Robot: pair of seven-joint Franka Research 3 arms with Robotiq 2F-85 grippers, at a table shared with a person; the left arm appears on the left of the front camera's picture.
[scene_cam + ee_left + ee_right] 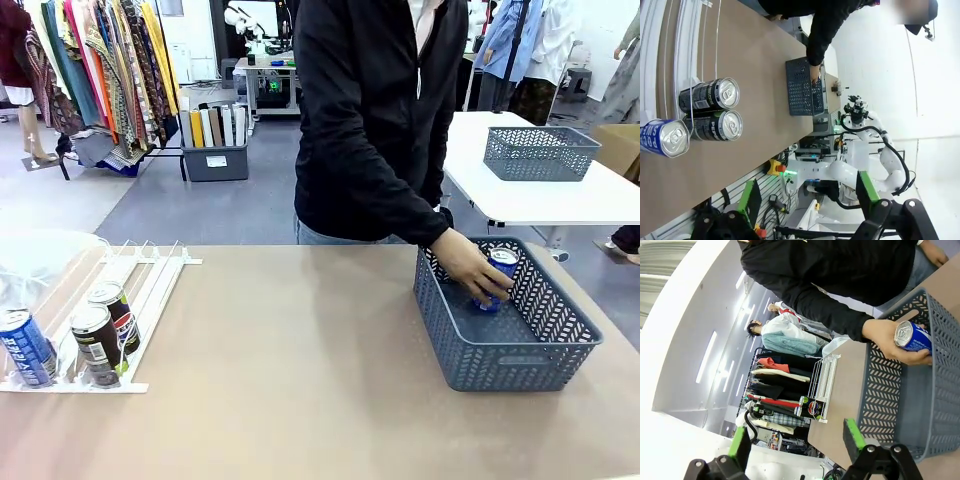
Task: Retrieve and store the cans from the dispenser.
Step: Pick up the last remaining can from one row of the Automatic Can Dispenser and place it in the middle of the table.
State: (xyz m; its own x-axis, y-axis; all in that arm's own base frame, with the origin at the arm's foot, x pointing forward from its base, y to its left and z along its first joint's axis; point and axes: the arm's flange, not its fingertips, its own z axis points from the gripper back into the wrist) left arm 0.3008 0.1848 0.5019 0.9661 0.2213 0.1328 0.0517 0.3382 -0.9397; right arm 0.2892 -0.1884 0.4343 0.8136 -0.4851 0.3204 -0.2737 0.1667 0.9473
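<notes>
Three cans (98, 345) stand at the low front end of the dispenser (155, 285), on the left side of the bench (300, 380): one blue in the outer lane, and two dark ones close together, one behind the other, in the lane beside it. A fourth, a blue can (502, 268), is in the person's hand (468, 265), held low inside the grey basket (500, 365) on the bench's right side. We cannot tell whether it rests on the basket floor. We see nothing else in the basket.

Our left tool (807, 200) is spread wide and holds nothing, with the can tops ahead of it. Our right tool (796, 440) is likewise wide apart and empty, facing the basket.

We judge the main risk to be a tool moving toward the basket while the hand is inside it. The next risk is tipping the neighbouring dark can when one is taken, because they stand so close.
</notes>
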